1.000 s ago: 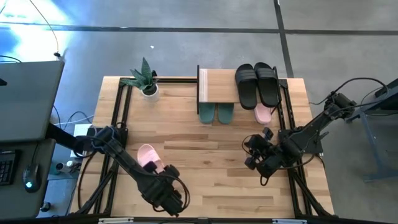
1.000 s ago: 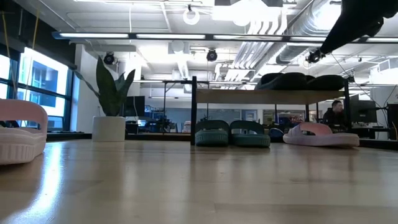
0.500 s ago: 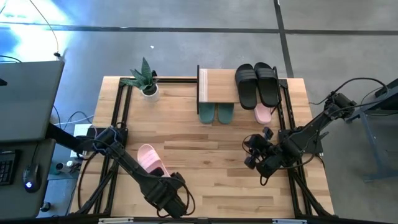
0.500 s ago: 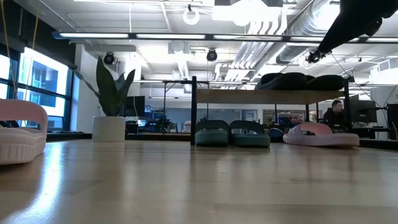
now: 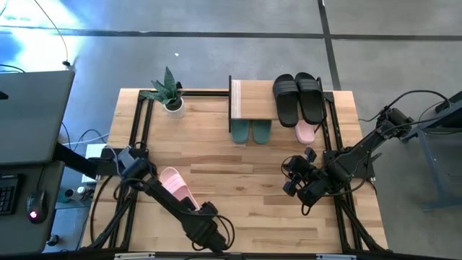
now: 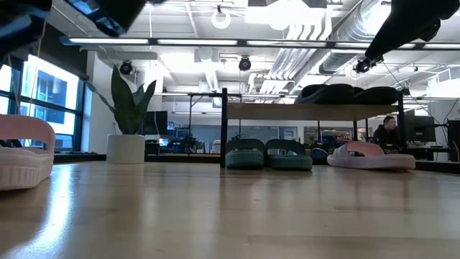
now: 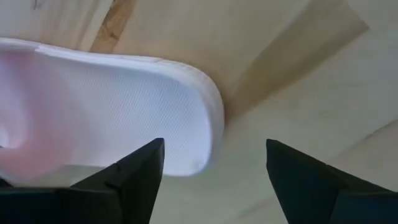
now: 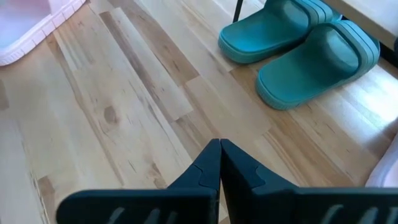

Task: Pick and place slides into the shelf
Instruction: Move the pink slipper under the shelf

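Observation:
One light pink slide (image 5: 177,186) lies sole-down on the table's near left part, also at the left of the low view (image 6: 21,151). My left gripper (image 5: 198,214) hovers open at this slide's near end (image 7: 186,124), one finger over the sole, the other over bare wood beyond it. A second pink slide (image 5: 305,131) lies on the table by the shelf's right side. The black pair (image 5: 297,97) rests on the top board of the shelf (image 5: 253,101). My right gripper (image 5: 294,182) waits shut, right of centre, holding nothing (image 8: 219,162).
A teal pair (image 5: 250,131) stands under the shelf, also in the right wrist view (image 8: 298,50). A potted plant (image 5: 170,94) stands at the far left. Bare wood lies between the two arms. A person sits in the room beyond (image 6: 388,129).
My left gripper has gone a little toward the table's near and right edges, drawing back along the pink slide to its near end. The left arm now shows at the low view's upper left. The slide has stayed where it was.

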Available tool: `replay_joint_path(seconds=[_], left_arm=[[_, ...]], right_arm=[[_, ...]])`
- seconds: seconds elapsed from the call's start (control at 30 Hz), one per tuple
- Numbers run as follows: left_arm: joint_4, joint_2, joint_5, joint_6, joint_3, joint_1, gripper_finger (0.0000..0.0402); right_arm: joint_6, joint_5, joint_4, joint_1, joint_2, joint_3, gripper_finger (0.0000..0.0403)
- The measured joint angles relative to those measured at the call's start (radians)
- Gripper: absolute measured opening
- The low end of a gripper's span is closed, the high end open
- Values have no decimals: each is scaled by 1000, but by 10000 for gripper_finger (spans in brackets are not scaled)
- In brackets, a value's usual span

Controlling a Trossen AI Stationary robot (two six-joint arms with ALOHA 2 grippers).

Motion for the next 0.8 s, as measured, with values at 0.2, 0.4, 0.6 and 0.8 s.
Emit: replay_joint_path(seconds=[0.2,0.4,0.6,0.8], left_arm=[[46,32,3,-22,1,-2,259],[58,61,-1,3,0,-2,247],[7,89,-2,60,3,-2,231],[-71,93,-34,73,-1,-2,209]], right_arm=[[0,-10,2,0,0,0,0],[4,-10,10,0,0,0,0],[5,-24,23,0,0,0,0],[5,-49,27,0,0,0,0]])
